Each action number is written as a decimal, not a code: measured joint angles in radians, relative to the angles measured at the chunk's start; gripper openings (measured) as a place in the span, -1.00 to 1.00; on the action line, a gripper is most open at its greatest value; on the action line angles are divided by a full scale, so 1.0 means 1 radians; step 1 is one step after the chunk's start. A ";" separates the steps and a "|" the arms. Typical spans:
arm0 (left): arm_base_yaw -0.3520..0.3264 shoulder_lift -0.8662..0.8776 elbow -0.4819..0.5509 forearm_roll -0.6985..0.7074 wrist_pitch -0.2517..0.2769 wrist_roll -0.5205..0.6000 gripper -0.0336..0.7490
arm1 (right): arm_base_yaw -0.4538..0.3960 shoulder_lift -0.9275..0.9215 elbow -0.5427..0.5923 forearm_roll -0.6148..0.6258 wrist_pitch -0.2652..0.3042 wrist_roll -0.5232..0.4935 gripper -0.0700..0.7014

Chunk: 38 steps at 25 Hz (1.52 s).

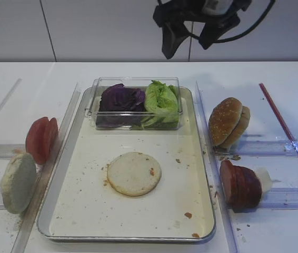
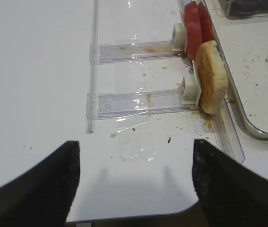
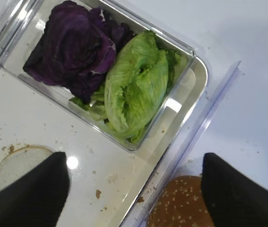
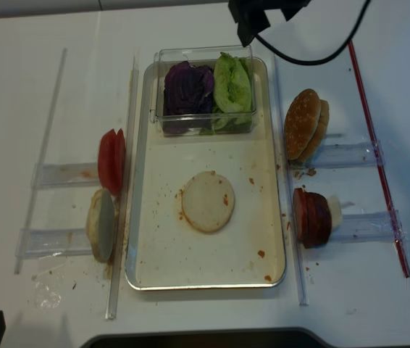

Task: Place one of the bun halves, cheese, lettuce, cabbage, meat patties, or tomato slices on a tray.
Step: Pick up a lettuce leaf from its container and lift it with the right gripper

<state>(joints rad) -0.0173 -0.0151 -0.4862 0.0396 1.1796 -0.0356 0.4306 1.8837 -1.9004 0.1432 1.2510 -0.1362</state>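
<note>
Our right gripper [image 3: 134, 189] had its 2 fingers [image 3: 30, 194] spread wide and empty above the tray [image 1: 201, 232]; the left gripper [image 2: 134, 179] was likewise apart. The lettuce [image 3: 136, 85] lay in the clear box [image 3: 191, 49] beside the cabbage [image 3: 72, 47]. We judged it light, limp, tearable, best pinched at its crown. Box walls crowded us; open tray lay nearer.
</note>
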 joint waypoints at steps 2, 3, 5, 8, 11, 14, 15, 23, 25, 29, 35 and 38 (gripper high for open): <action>0.000 0.000 0.000 0.000 0.000 0.000 0.26 | 0.002 0.041 -0.026 0.007 0.000 0.000 0.67; 0.000 0.000 0.000 0.000 0.000 0.000 0.26 | 0.002 0.063 -0.040 0.009 0.000 0.005 0.67; 0.000 0.000 0.000 0.000 0.000 0.000 0.26 | 0.002 0.108 -0.069 0.011 0.000 0.009 0.67; 0.000 0.000 0.000 0.000 0.000 0.000 0.26 | 0.002 0.173 -0.114 0.024 0.000 0.011 0.67; 0.000 0.000 0.000 0.000 0.000 0.000 0.26 | 0.002 0.231 -0.151 0.043 -0.002 -0.007 0.67; 0.000 0.000 0.000 0.000 0.000 0.000 0.26 | 0.002 0.274 -0.169 0.059 -0.006 -0.026 0.67; 0.000 0.000 0.000 0.000 0.000 0.000 0.26 | 0.002 0.284 -0.170 0.064 -0.008 -0.034 0.67; 0.000 0.000 0.000 0.000 0.000 0.000 0.26 | 0.002 0.307 -0.170 0.079 -0.007 -0.114 0.61; 0.000 0.000 0.000 0.000 0.000 0.000 0.26 | 0.002 0.313 -0.173 0.093 -0.007 -0.136 0.60; 0.000 0.000 0.000 0.000 0.000 0.000 0.26 | 0.021 0.333 -0.173 0.081 -0.008 -0.183 0.60; 0.000 0.000 0.000 0.000 0.000 0.000 0.26 | 0.063 0.336 -0.173 0.008 -0.035 -0.163 0.60; 0.000 0.000 0.000 0.000 0.000 0.000 0.26 | 0.064 0.337 -0.173 -0.035 -0.054 -0.117 0.60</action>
<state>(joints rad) -0.0173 -0.0151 -0.4862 0.0396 1.1796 -0.0356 0.4948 2.2211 -2.0731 0.1081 1.1967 -0.2529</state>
